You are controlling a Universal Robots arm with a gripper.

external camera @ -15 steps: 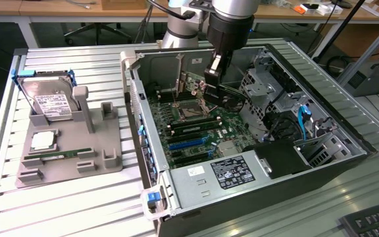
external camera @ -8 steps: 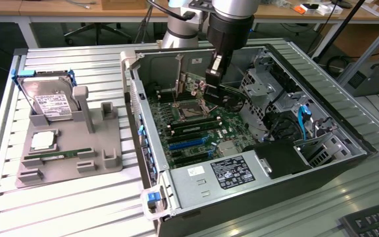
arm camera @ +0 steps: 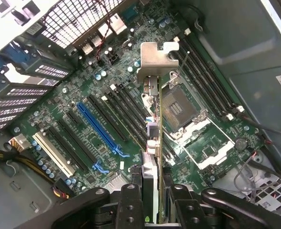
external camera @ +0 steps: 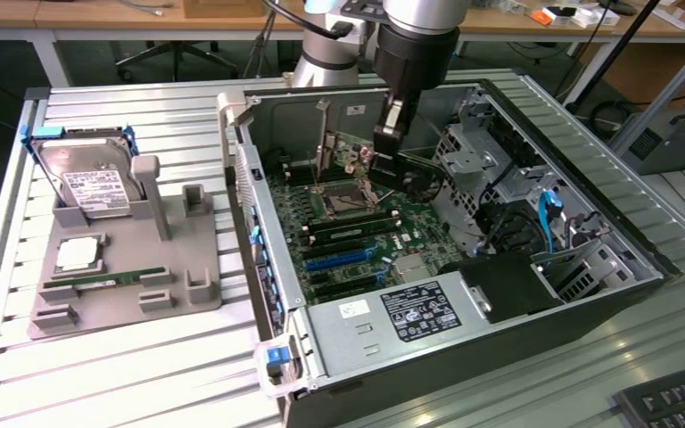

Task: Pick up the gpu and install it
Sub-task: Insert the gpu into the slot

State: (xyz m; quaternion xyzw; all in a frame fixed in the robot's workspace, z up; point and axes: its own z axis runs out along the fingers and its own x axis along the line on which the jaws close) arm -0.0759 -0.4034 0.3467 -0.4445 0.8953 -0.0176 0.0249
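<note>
Gpu (arm camera: 152, 138) edge-on, clamped between fingers (arm camera: 131, 202), clear above motherboard (arm camera: 83, 95)

The gpu (arm camera: 152, 95) shows a green board edge and a plain silver-grey bracket. The claw (arm camera: 154, 198) is black. The motherboard (arm camera: 74, 95) is dark green, carrying black slots, one bright blue slot (arm camera: 100, 126) and one white slot (arm camera: 55, 153). The worktop (external camera: 140, 116) is pale silver, ribbed in slats. The holder tray (external camera: 117, 276) is matte grey. The hard drive (external camera: 95, 189) is silver with a white label.

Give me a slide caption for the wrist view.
Gripper holding the gpu edge-on over the motherboard.
</note>
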